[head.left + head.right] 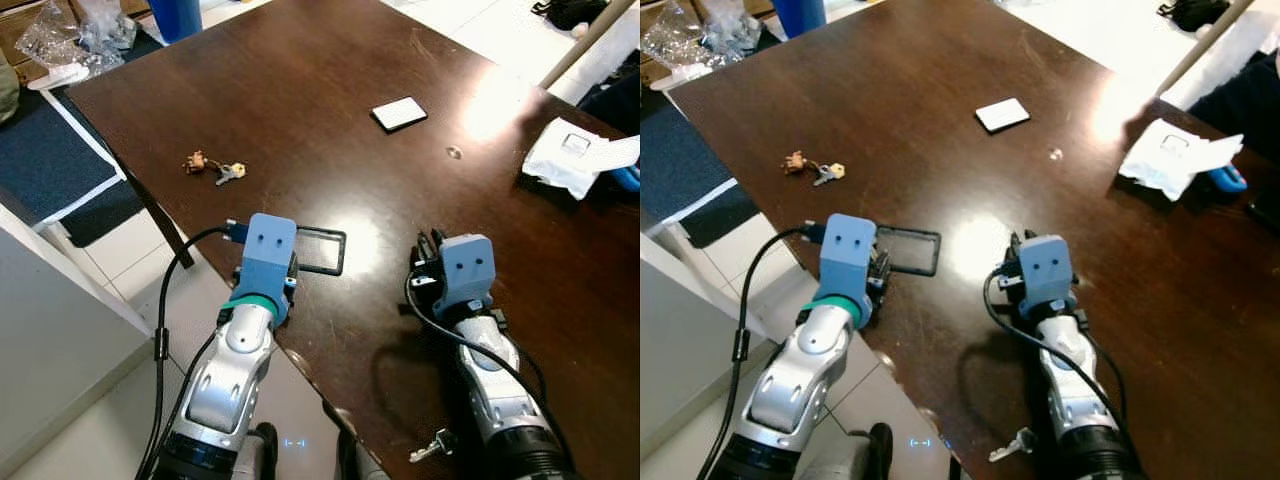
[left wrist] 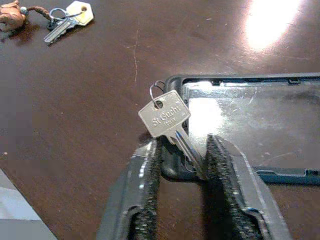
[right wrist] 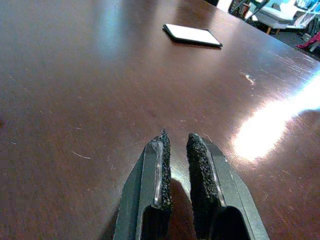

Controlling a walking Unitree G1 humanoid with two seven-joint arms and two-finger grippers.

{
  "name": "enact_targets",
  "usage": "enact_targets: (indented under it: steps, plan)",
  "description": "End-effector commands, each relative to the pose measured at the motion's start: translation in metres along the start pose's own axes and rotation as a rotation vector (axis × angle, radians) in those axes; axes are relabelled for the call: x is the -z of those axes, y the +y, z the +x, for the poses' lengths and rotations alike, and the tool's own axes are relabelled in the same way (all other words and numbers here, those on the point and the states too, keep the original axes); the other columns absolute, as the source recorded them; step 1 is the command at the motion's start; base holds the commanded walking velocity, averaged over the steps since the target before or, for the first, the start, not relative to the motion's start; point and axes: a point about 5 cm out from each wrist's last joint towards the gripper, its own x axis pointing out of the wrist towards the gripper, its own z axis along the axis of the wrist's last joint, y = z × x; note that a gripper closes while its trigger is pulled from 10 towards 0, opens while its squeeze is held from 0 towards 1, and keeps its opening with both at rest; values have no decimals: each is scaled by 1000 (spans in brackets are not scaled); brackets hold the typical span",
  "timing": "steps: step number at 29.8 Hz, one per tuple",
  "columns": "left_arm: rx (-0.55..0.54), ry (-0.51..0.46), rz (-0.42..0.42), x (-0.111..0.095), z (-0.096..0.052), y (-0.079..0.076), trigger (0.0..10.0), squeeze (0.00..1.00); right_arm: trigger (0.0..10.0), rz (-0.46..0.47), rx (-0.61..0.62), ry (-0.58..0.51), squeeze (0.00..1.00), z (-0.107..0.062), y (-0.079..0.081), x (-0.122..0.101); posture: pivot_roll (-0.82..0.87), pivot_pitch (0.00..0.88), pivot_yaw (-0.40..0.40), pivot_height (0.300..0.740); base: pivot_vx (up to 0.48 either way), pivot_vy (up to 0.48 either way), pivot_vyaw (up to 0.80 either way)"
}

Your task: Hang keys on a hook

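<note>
At the near edge of the dark wooden desk (image 1: 330,130), the left gripper (image 2: 182,162) has its fingers open around the blade of a silver key (image 2: 167,120), the key's head and small ring poking up over the corner of a shallow black tray (image 1: 322,250), in which nothing can be seen beyond glare. Beside it, the right gripper (image 3: 176,150) rests low over bare wood, fingers nearly together and holding nothing. Farther along the left edge lies a second bunch of keys (image 1: 215,167), and beyond, toward the far side, a white card (image 1: 399,113) and crumpled white paper (image 1: 575,155).
</note>
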Motion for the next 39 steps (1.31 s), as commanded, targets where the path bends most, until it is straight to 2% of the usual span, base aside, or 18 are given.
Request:
enact_targets:
  steps: [1, 16, 22, 23, 24, 25, 27, 28, 31, 33, 35, 37, 39]
  plan:
    - [-32, 177, 12, 36, -2, 1, 0, 0, 10000, -5, -21, 94, 0, -10, 4, 18, -6, 218, 109, 740, 0, 0, 0]
    - [-56, 143, 2, 29, 1, 7, 0, 0, 10000, -2, -18, 91, 0, -9, 5, 17, -1, 221, 110, 740, 0, 0, 0]
    - [-43, -9, -82, -3, 3, 19, 0, 0, 10000, 0, -11, 90, 0, -8, 5, 17, 0, 221, 113, 740, 0, 0, 0]
    - [-28, -48, -105, -12, 2, 20, 10000, 0, 10000, 0, -10, 90, 0, -8, 5, 17, 0, 221, 113, 740, 0, 0, 0]
    - [-17, -87, -118, -22, 0, 21, 10000, 0, 10000, 0, -8, 90, 0, -8, 5, 17, 0, 221, 113, 740, 0, 0, 0]
    - [-17, -87, -118, -22, 0, 21, 10000, 0, 10000, 0, -8, 90, 0, -8, 5, 17, 0, 221, 113, 740, 0, 0, 0]
    - [-3, -166, -154, -41, -3, 26, 10000, 0, 10000, 1, -6, 90, 0, -8, 4, 17, 0, 221, 113, 740, 0, 0, 0]
    - [-3, -166, -154, -41, -3, 26, 10000, 0, 10000, 1, -6, 90, 0, -8, 4, 17, 0, 221, 113, 740, 0, 0, 0]
    - [8, -272, -177, -65, -7, 33, 10000, 0, 10000, 4, -3, 89, 0, -7, 5, 17, 7, 211, 115, 740, 0, 0, 0]
    - [8, -272, -177, -65, -7, 33, 10000, 0, 10000, 4, -3, 89, 0, -7, 5, 17, 7, 211, 115, 740, 0, 0, 0]
    - [25, -320, -184, -76, -11, 34, 10000, 0, 10000, 5, 0, 87, 0, -6, 5, 16, 9, 204, 116, 740, 0, 0, 0]
    - [25, -320, -184, -76, -11, 34, 10000, 0, 10000, 5, 0, 87, 0, -6, 5, 16, 9, 204, 116, 740, 0, 0, 0]
    - [58, -363, -177, -85, -14, 32, 10000, 0, 10000, 7, 3, 84, 0, -4, 5, 16, 10, 197, 116, 740, 0, 0, 0]
